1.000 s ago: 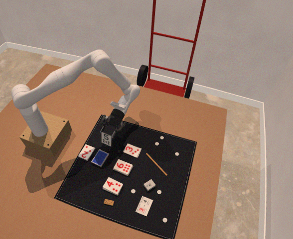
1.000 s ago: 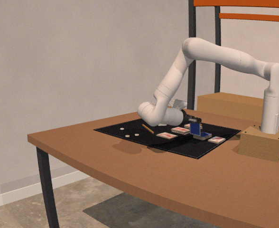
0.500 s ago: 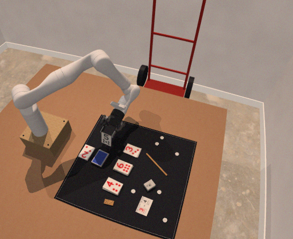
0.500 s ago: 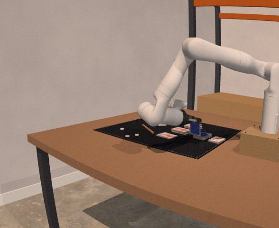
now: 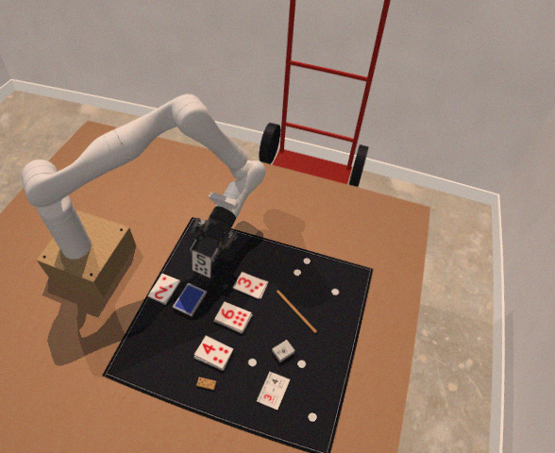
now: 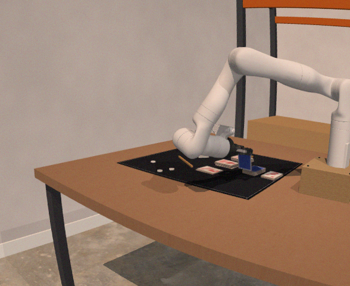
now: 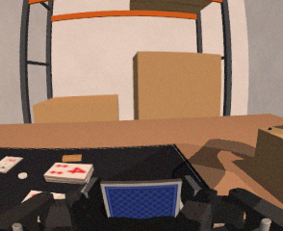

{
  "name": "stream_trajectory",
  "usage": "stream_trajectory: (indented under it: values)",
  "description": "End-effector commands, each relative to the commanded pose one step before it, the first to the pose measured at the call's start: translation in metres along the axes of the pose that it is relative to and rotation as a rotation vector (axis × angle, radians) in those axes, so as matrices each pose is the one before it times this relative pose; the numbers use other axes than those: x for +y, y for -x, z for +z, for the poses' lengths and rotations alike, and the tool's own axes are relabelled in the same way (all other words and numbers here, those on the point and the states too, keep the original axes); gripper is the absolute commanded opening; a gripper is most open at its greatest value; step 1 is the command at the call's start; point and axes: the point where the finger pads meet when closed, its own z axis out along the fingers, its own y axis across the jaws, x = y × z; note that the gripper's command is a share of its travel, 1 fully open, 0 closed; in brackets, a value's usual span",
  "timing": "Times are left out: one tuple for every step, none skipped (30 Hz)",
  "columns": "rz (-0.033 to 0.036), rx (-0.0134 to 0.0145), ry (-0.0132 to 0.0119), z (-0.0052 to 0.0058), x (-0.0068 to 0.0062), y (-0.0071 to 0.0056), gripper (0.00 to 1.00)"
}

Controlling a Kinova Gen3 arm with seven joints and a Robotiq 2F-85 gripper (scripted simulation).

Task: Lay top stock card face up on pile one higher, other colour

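My gripper (image 5: 210, 243) is shut on a card (image 5: 201, 261) and holds it upright on edge, just above the black mat. The card's face shows a black 5 in the top view. Its blue back shows in the exterior view (image 6: 244, 162) and in the wrist view (image 7: 141, 199). The face-down blue stock (image 5: 189, 298) lies just below and in front of the held card. Face-up piles lie around it: a red 2 (image 5: 163, 288) to the left, a red 3 (image 5: 250, 284), a red 6 (image 5: 232, 316) and a red 4 (image 5: 213, 352).
A wooden stick (image 5: 295, 310), a small grey cube (image 5: 283, 350), a tan tile (image 5: 206, 383), a printed sheet (image 5: 273, 390) and several white discs lie on the mat (image 5: 248, 336). The arm's wooden base block (image 5: 87, 253) stands to the left. A red hand truck (image 5: 324, 122) stands behind the table.
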Motion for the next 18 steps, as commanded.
stream_trajectory:
  values:
    - [0.00090, -0.00035, -0.00001, 0.00028, -0.00029, 0.00047, 0.71]
    - [0.00000, 0.00000, 0.00000, 0.00033, -0.00001, 0.00058, 0.71]
    - [0.00000, 0.00000, 0.00000, 0.00037, -0.00002, 0.00066, 0.71]
    - [0.00000, 0.00000, 0.00000, 0.00042, -0.00002, 0.00074, 0.71]
    - [0.00000, 0.00000, 0.00000, 0.00045, -0.00003, 0.00081, 0.71]
    - [0.00000, 0.00000, 0.00000, 0.00049, -0.00003, 0.00088, 0.71]
    - [0.00000, 0.00000, 0.00000, 0.00052, -0.00003, 0.00094, 0.71]
    - [0.00000, 0.00000, 0.00000, 0.00055, -0.00003, 0.00099, 0.71]
    - [0.00000, 0.00000, 0.00000, 0.00057, -0.00003, 0.00103, 0.71]
    - [0.00000, 0.00000, 0.00000, 0.00000, 0.00000, 0.00000, 0.71]
    - [0.00000, 0.00000, 0.00000, 0.00000, 0.00000, 0.00000, 0.71]
    - [0.00000, 0.00000, 0.00000, 0.00059, -0.00003, 0.00106, 0.71]
    - [0.00000, 0.00000, 0.00000, 0.00060, -0.00003, 0.00108, 0.71]
    - [0.00000, 0.00000, 0.00000, 0.00061, -0.00003, 0.00109, 0.71]
    - [0.00000, 0.00000, 0.00000, 0.00060, -0.00003, 0.00108, 0.71]
    - [0.00000, 0.00000, 0.00000, 0.00060, -0.00003, 0.00107, 0.71]
    - [0.00000, 0.00000, 0.00000, 0.00059, -0.00003, 0.00105, 0.71]
    - [0.00000, 0.00000, 0.00000, 0.00056, -0.00003, 0.00102, 0.71]
